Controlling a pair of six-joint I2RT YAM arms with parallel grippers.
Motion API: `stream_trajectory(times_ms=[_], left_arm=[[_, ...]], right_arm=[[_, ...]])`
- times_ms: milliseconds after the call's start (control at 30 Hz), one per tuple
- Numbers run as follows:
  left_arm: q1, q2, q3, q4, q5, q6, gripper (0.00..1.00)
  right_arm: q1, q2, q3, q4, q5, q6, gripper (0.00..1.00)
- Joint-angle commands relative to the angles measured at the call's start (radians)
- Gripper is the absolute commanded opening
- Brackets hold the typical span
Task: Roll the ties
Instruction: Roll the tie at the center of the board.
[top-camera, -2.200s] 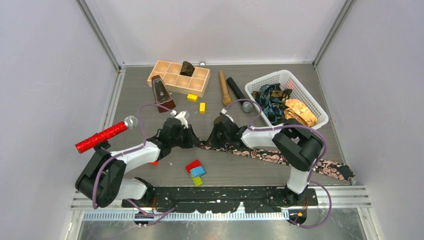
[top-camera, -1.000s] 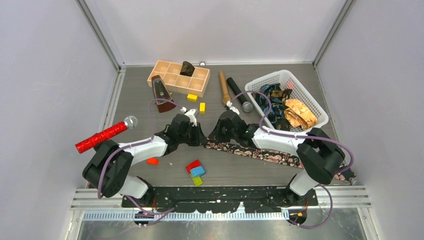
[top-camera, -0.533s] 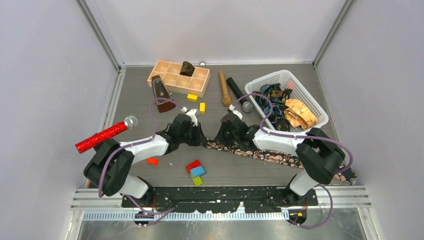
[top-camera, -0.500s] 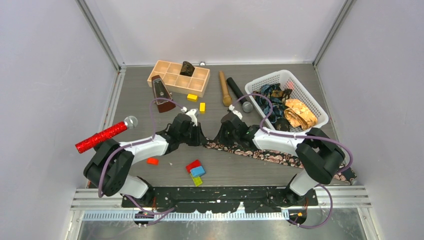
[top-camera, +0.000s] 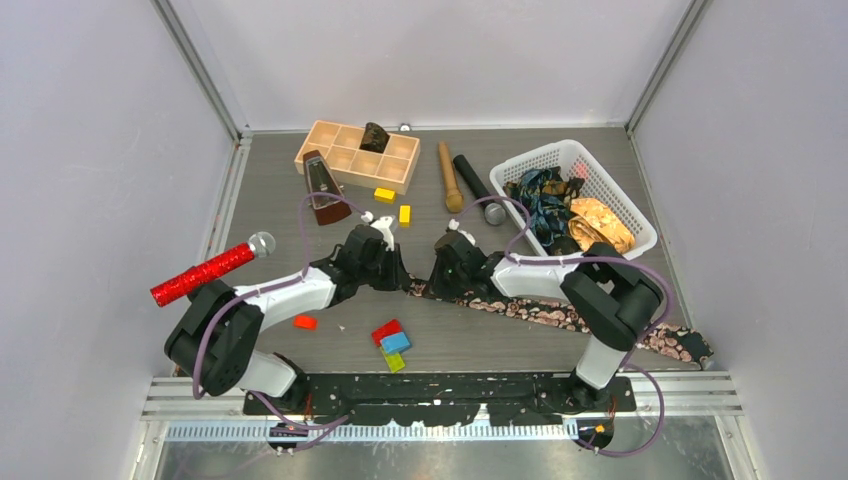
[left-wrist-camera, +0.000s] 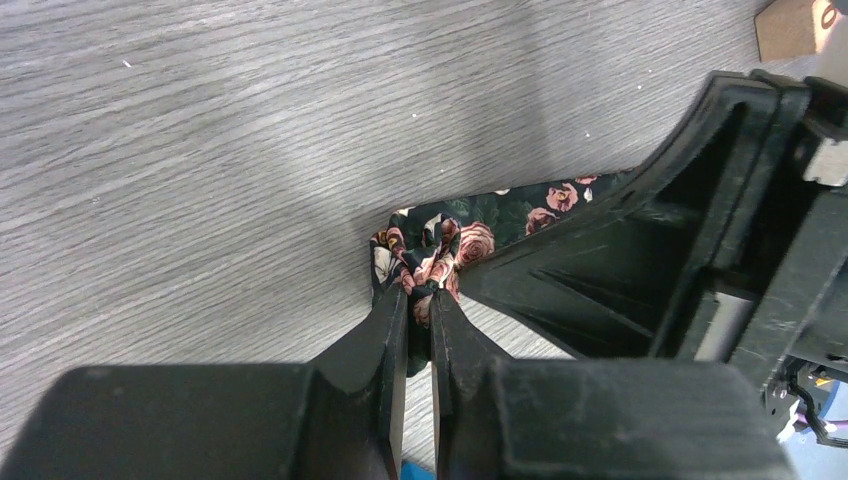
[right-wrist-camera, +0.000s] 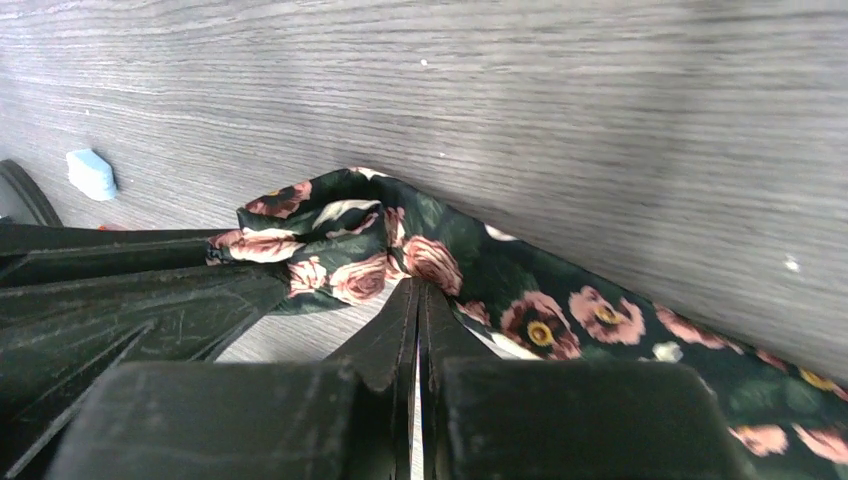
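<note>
A black tie (top-camera: 560, 315) with pink flowers lies across the table from the middle to the front right corner. Its left end is bunched up between both grippers. My left gripper (top-camera: 404, 283) is shut on that bunched end, as the left wrist view shows, with fabric (left-wrist-camera: 470, 240) pinched between the fingertips of the gripper (left-wrist-camera: 420, 292). My right gripper (top-camera: 432, 283) faces it closely and is shut on nothing, its tips against the same tie (right-wrist-camera: 540, 310), a little further along. A blue-teal tie (top-camera: 540, 195) and a golden-orange tie (top-camera: 600, 225) lie in the white basket (top-camera: 560, 150).
A red glittery microphone (top-camera: 205, 272) lies at the left. A wooden compartment tray (top-camera: 340, 150), a metronome (top-camera: 322, 185), a wooden pin (top-camera: 449, 175) and a black microphone (top-camera: 478, 188) are at the back. Coloured blocks (top-camera: 390, 340) lie near the front, yellow ones (top-camera: 405, 214) further back.
Both grippers have moved only a little. In the last half second the right gripper has shifted left, closer to the left gripper.
</note>
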Motion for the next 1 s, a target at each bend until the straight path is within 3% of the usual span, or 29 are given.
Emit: stream_trajectory(times_ms=[0, 600, 967], left_arm=[[-0.005, -0.027, 0.033, -0.012, -0.011, 0.025, 0.04], [-0.006, -0.025, 0.038, -0.024, -0.015, 0.039, 0.04], [-0.005, -0.021, 0.044, -0.029, -0.038, 0.053, 0.03]], right_arm=[[-0.001, 0.043, 0.046, 0.121, -0.054, 0.023, 0.04], [-0.001, 0.091, 0.089, 0.166, -0.098, 0.021, 0.04], [-0.001, -0.032, 0.054, 0.048, 0.007, -0.020, 0.04]])
